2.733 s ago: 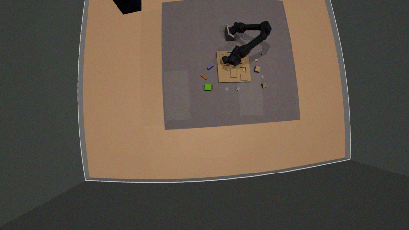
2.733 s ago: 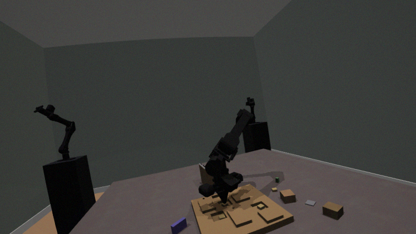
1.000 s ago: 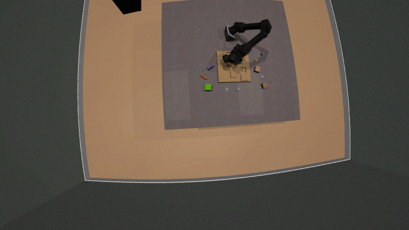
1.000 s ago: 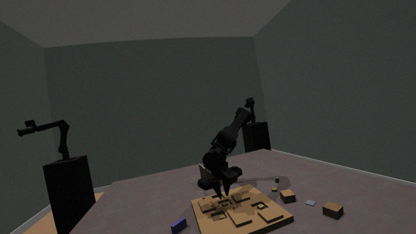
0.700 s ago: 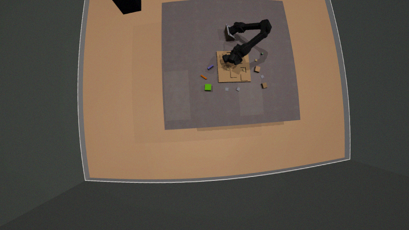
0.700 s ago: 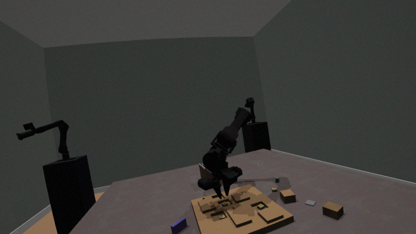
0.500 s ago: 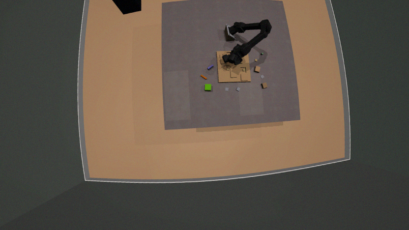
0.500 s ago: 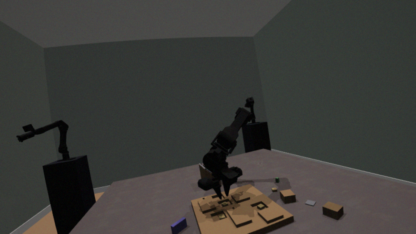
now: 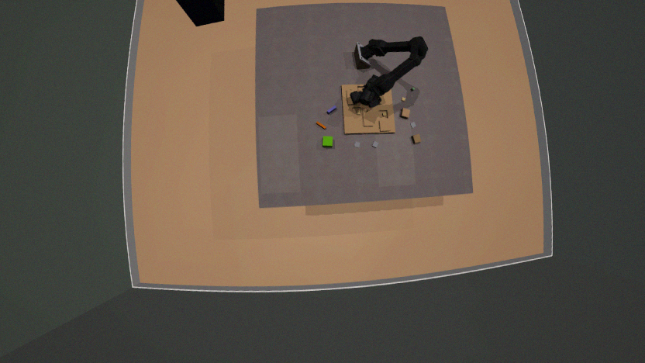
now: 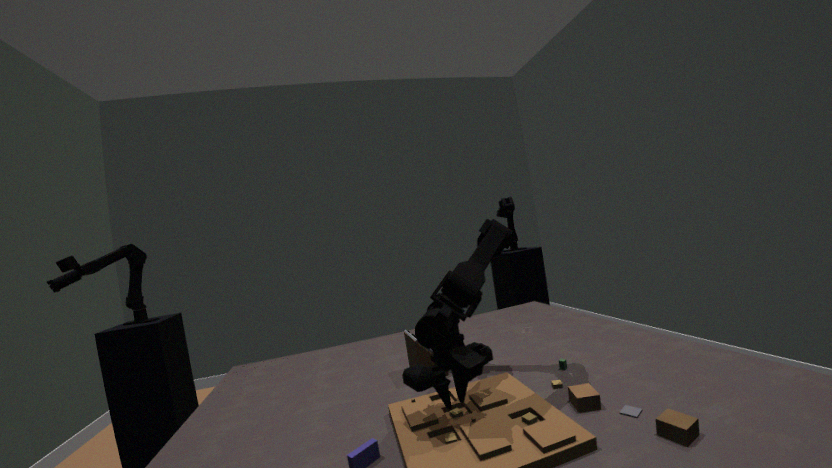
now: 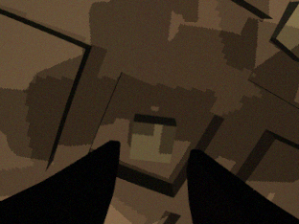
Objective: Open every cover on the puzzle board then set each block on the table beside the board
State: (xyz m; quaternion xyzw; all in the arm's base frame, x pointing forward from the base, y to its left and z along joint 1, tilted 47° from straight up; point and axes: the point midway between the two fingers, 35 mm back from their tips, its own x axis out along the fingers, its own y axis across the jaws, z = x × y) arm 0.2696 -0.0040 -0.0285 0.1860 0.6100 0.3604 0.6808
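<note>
The wooden puzzle board (image 9: 352, 127) (image 10: 411, 448) lies under the arm. My gripper (image 10: 455, 405) (image 11: 154, 155) is partly open, its tips low over a well. A small yellowish block (image 10: 456, 413) (image 11: 144, 148) sits in that well, ahead of and between the fingertips, not gripped. A second block (image 9: 384, 114) (image 10: 529, 417) and a third block (image 9: 358, 112) (image 10: 450, 437) sit in uncovered wells. Raised covers show in the exterior view: a left cover (image 10: 420, 416), a back cover (image 10: 488, 400), a front cover (image 10: 489, 445) and a right cover (image 10: 549, 436). The arm hides part of the board in the top view.
A small yellowish block (image 9: 403, 98) (image 10: 556, 384) and a green piece (image 9: 412, 88) (image 10: 562, 364) lie off the board. Two brown boxes (image 9: 405, 113) (image 10: 677, 427) stand beside it. A purple bar (image 9: 332, 109) (image 10: 363, 454), an orange bar (image 9: 321, 125) and a green box (image 9: 327, 141) lie opposite.
</note>
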